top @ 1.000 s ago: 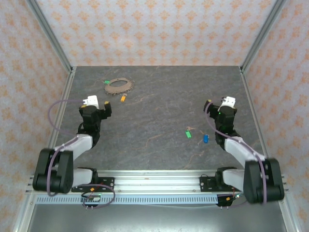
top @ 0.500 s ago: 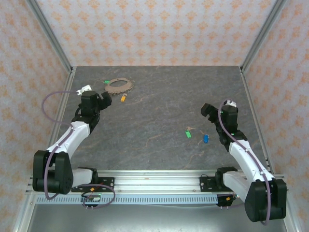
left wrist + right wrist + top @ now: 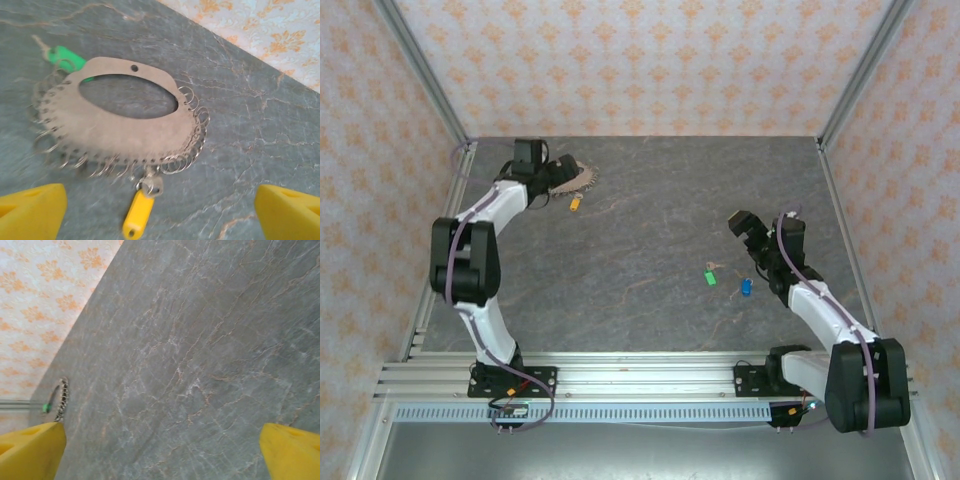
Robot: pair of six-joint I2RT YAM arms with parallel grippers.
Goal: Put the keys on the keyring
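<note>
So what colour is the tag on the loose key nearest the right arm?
Blue; the tag shows best in the top external view.

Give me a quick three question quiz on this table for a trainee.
1. True or false: the blue key lies far from the keyring.
2. In the left wrist view, which tag shows between the left gripper fingers? A yellow tag, B blue tag, C red tag.
3. Fill in: the right gripper is ___.
Key: 1 true; 2 A; 3 open.
</note>
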